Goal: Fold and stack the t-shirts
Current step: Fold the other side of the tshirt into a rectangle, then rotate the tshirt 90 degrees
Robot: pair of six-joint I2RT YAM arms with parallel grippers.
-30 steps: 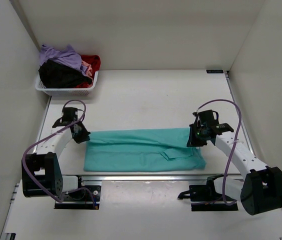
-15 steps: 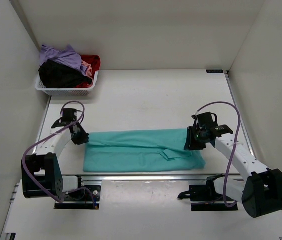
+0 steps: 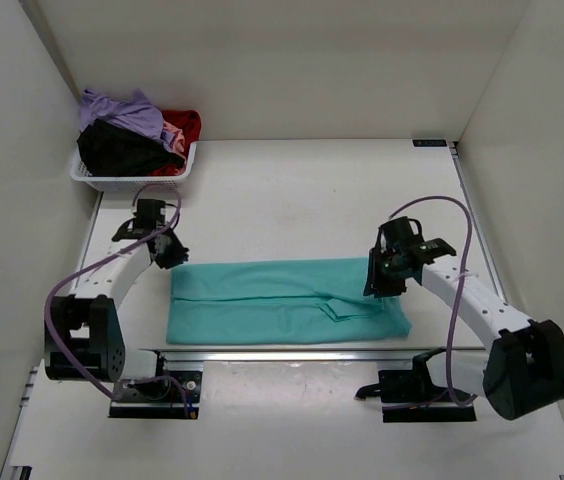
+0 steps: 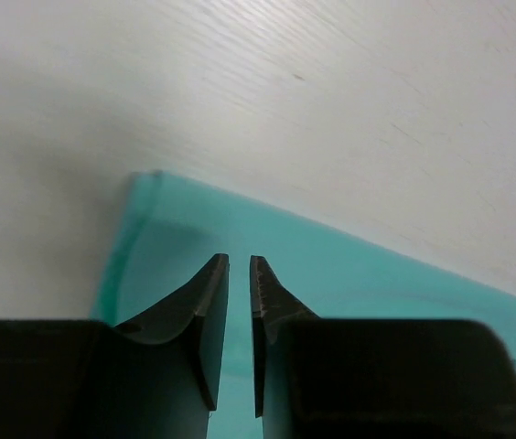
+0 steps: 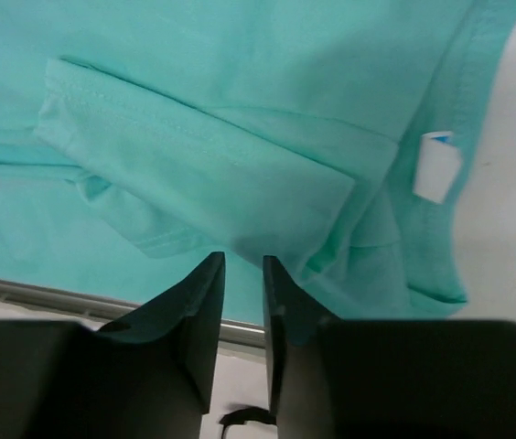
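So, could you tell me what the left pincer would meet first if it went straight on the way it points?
Most likely the teal t-shirt, near its corner: the left pincer, tips slightly apart, aims at cloth just inside the edge, with table beyond. Its height above the cloth is unclear.

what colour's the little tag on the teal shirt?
White tag with a blue top edge on the teal shirt; best in right wrist view.

Matt cloth t-shirt [image 3: 282,300], smooth white table [image 3: 302,200]
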